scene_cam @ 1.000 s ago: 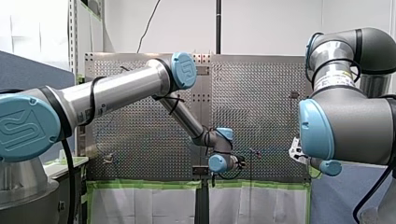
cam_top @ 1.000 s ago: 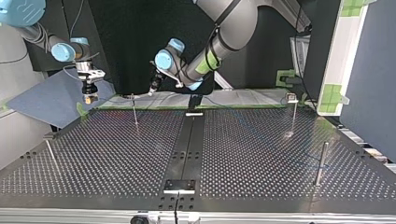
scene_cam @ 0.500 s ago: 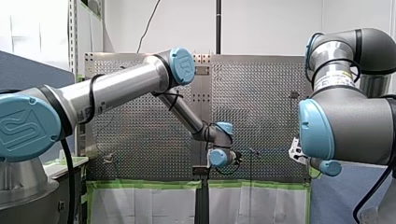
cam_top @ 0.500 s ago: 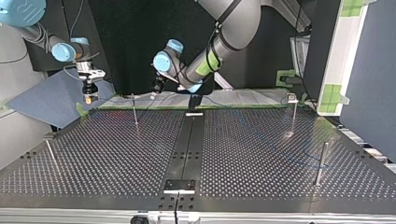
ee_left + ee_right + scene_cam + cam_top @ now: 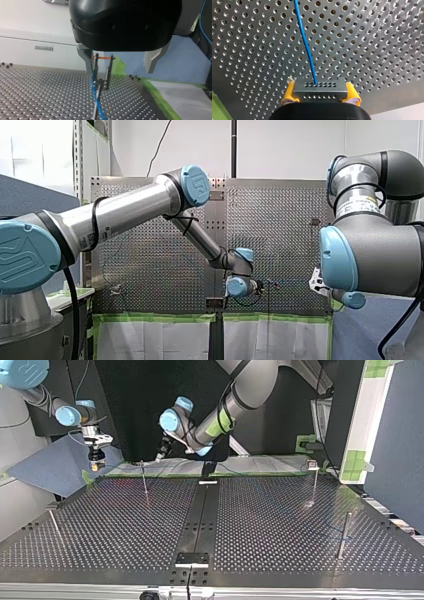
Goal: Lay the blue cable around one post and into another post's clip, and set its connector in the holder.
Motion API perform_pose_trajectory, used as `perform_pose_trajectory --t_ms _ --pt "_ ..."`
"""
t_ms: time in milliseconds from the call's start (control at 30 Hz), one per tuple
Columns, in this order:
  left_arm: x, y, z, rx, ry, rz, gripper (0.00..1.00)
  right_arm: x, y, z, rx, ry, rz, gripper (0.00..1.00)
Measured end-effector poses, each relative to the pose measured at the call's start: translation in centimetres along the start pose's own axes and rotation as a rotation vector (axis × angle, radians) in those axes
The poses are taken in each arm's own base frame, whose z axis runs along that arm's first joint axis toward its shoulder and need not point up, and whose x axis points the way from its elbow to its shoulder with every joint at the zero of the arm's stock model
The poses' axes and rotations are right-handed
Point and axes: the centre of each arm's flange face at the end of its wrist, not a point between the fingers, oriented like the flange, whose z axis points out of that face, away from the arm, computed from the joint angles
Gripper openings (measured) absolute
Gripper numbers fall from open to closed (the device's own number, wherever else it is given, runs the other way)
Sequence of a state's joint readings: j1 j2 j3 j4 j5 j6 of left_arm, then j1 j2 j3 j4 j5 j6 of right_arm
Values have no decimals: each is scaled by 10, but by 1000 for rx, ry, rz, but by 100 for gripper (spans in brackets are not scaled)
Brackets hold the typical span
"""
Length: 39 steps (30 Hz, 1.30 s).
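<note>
1. Jaws: left gripper (image 5: 120, 60) was seen wide apart, clip post (image 5: 101, 75) ahead between them; right gripper (image 5: 320, 94) was clamped on the connector (image 5: 320, 87).
2. Blue cable (image 5: 95, 96) was seen running along the post up to its clip, left of centre in the top view; seating could not be confirmed.
3. Risks judged: cable pulled out by right-arm tension; post snagged by the open fingers (image 5: 152, 56).
</note>
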State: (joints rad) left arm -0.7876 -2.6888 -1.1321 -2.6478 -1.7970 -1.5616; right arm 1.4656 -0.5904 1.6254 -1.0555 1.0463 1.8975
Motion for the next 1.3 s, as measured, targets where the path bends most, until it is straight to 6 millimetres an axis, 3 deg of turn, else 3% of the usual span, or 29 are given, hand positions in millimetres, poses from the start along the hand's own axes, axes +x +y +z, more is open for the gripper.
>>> perform_pose_trajectory --t_ms 1300 --pt "4 2 -9 -69 43 34 100 -2 0 0 -1 -3 2 0"
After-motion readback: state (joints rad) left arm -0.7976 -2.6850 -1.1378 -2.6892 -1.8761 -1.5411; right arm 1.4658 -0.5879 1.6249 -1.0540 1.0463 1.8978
